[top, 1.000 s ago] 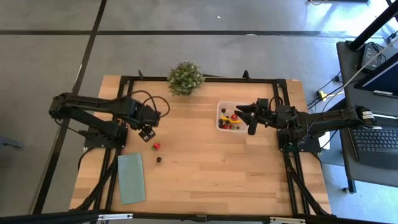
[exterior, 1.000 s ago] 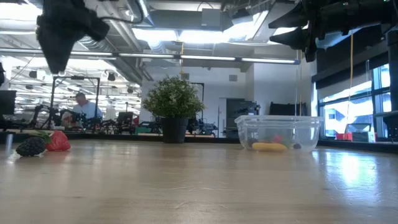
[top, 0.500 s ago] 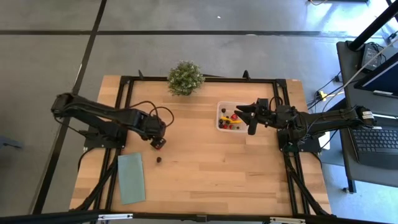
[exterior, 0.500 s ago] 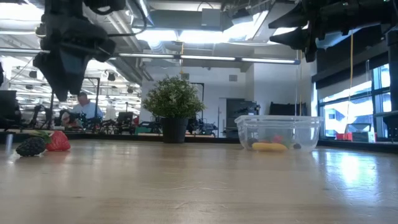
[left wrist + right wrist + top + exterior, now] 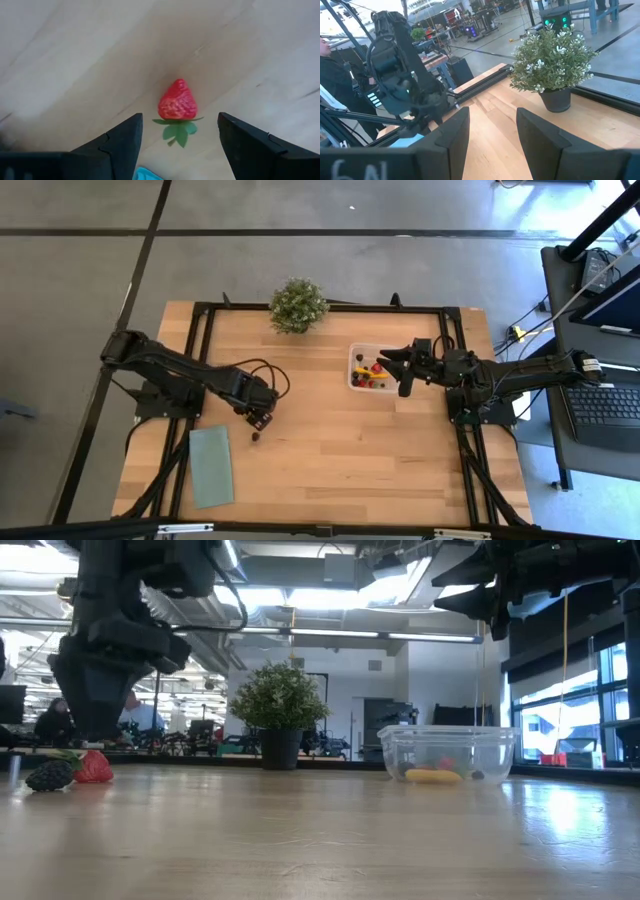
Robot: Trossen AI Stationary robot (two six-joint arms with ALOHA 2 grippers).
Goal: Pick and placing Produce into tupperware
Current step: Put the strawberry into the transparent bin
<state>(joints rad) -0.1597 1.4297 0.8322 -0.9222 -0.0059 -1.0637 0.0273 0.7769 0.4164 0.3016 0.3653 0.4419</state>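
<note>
A red toy strawberry (image 5: pixel 177 102) with green leaves lies on its side on the wooden table, next to a dark berry (image 5: pixel 50 775). My left gripper (image 5: pixel 180 124) hangs just above the strawberry, pointing down and open, one finger on either side and not touching it. In the high view my left gripper (image 5: pixel 258 416) hides the strawberry, and the dark berry (image 5: pixel 256 436) lies just nearer. The clear tupperware (image 5: pixel 354 352) at the far right holds red and yellow produce (image 5: pixel 372 373). My right gripper (image 5: pixel 398 368) hovers level and open over the box's right side, nothing between its fingers.
A potted plant (image 5: pixel 297 305) stands at the table's far edge. A pale-green cloth (image 5: pixel 211 465) lies flat near the front left corner. Bare wood stretches between the berries and the tupperware (image 5: pixel 448 740). People sit in the room behind.
My left gripper has come down and gone toward the table's near and right edges, ending over the strawberry, which it now covers in the high view. Its fingers have stayed open. The strawberry and the dark berry have kept their places.
</note>
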